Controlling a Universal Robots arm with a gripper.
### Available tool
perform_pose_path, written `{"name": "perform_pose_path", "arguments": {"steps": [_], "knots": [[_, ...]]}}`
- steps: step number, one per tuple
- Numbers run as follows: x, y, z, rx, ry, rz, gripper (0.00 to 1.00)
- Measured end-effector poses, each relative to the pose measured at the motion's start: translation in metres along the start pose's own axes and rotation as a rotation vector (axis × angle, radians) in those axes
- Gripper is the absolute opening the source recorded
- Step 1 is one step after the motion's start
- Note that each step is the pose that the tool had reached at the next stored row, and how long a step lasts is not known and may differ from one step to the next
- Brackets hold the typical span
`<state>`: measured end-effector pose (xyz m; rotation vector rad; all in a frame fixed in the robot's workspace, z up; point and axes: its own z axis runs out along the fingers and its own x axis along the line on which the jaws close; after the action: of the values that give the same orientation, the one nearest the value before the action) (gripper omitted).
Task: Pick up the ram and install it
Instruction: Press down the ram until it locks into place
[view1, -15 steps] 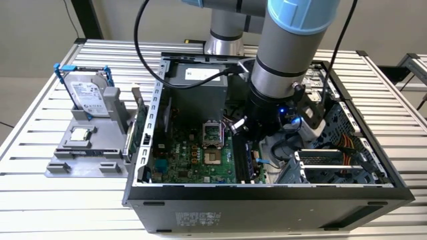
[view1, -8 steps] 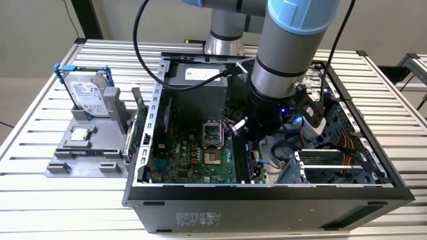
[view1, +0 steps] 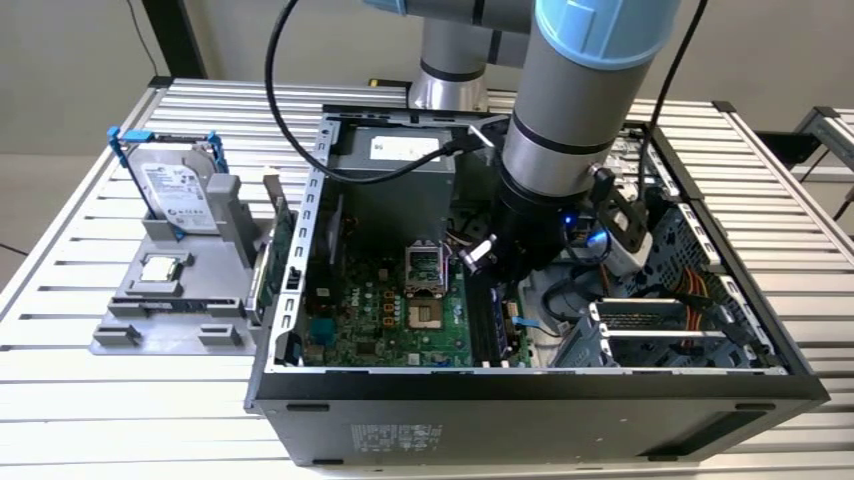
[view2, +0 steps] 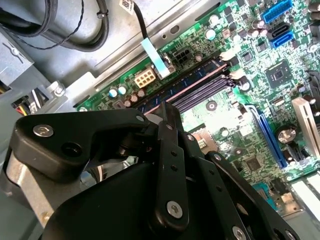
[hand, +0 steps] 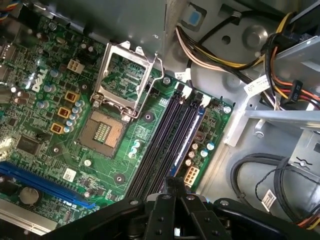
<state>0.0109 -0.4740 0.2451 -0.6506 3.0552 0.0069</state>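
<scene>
The ram (hand: 189, 135) is a slim dark blue stick standing edge-up in the motherboard's outermost memory slot, the one nearest the cables. It also shows as a blue strip (view2: 185, 82) in the second wrist view. My gripper (view1: 483, 268) reaches down inside the open computer case (view1: 534, 400). Its black fingers (hand: 172, 186) are shut together, with the tips right over one end of the ram (view2: 169, 109). Nothing shows between the fingers. Parallel to the ram lie dark memory slots (hand: 162, 145) with nothing in them.
The open CPU socket (hand: 125, 85) lies beside the slots on the green motherboard (view1: 387, 310). Bundled cables (hand: 225, 55) and drive cages (view1: 667, 330) crowd the other side. Outside the case, a grey holder (view1: 134, 320) carries a hard drive (view1: 174, 190) and a CPU chip (view1: 160, 268).
</scene>
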Motion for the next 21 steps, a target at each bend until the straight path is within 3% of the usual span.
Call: {"name": "perform_pose_path", "arguments": {"steps": [21], "knots": [[0.0000, 0.0000, 0.0002, -0.0017, 0.0000, -0.089, 0.00]]}}
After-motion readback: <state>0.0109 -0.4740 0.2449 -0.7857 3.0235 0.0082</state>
